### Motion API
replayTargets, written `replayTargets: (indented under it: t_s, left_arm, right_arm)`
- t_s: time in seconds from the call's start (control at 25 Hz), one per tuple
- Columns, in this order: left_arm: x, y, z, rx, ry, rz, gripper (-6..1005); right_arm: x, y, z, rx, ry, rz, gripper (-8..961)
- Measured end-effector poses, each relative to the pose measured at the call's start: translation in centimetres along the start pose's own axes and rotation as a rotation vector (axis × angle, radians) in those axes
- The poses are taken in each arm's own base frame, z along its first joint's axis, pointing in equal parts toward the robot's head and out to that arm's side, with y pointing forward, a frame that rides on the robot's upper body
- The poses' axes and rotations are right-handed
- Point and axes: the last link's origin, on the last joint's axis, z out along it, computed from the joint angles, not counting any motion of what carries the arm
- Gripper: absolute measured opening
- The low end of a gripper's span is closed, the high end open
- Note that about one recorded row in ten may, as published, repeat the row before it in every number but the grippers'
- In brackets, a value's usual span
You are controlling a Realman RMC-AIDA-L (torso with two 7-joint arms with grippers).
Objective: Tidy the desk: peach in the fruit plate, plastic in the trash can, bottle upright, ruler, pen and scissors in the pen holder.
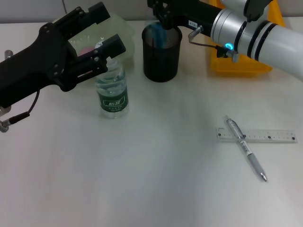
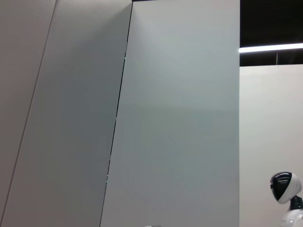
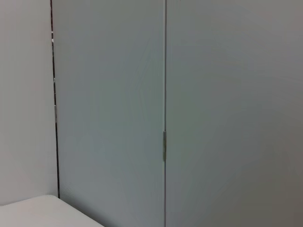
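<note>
Black mesh pen holder stands at twelve o'clock on the white desk in the head view, something blue inside it. Right gripper hangs over its mouth; jaw state cannot be told. Water bottle stands upright at ten o'clock, left gripper above and in front of it, jaws apart. Clear ruler and silver pen lie crossed, touching, at four o'clock. Judgement: holder drop-off is in hand; next comes moving the right arm toward the yellow tray.

Left wrist view: wall panels, a robot head at bottom right.

Right wrist view: wall panels, desk corner.
</note>
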Motion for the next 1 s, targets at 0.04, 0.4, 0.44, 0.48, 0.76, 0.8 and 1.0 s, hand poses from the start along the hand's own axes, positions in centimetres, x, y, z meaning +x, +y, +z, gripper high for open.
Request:
replayTargets:
  t_s: [0.04, 0.4, 0.44, 0.48, 0.76, 0.8, 1.0]
  left_arm:
    - [0.0, 0.0, 0.0, 0.0, 0.0, 0.0, 786]
    - [0.0, 0.1, -0.1, 0.001, 0.001, -0.001, 786]
    - [0.0, 0.1, -0.1, 0.001, 0.001, -0.001, 786]
    - [0.0, 0.0, -0.1, 0.0, 0.001, -0.002, 786]
    - [0.1, 0.1, -0.1, -0.008, 0.007, -0.005, 786]
    - [0.1, 0.1, 0.0, -0.009, 0.006, -0.006, 786]
    - [0.0, 0.2, 0.1, -0.015, 0.001, -0.011, 786]
  right_arm:
    - [0.0, 0.0, 0.0, 0.002, -0.001, 0.002, 202]
    - [-0.1, -0.1, -0.1, 0.007, -0.013, 0.015, 262]
    - [-0.2, 0.0, -0.1, 0.002, -0.021, 0.019, 262]
    - [-0.3, 0.1, -0.2, -0.006, -0.033, 0.023, 263]
    - [-1.1, -0.5, -2.7, -0.06, -0.149, 0.135, 265]
    - [-1.0, -0.7, -3.4, -0.07, -0.157, 0.154, 265]
    - [-0.7, -1.7, -7.7, -0.124, -0.175, 0.232, 266]
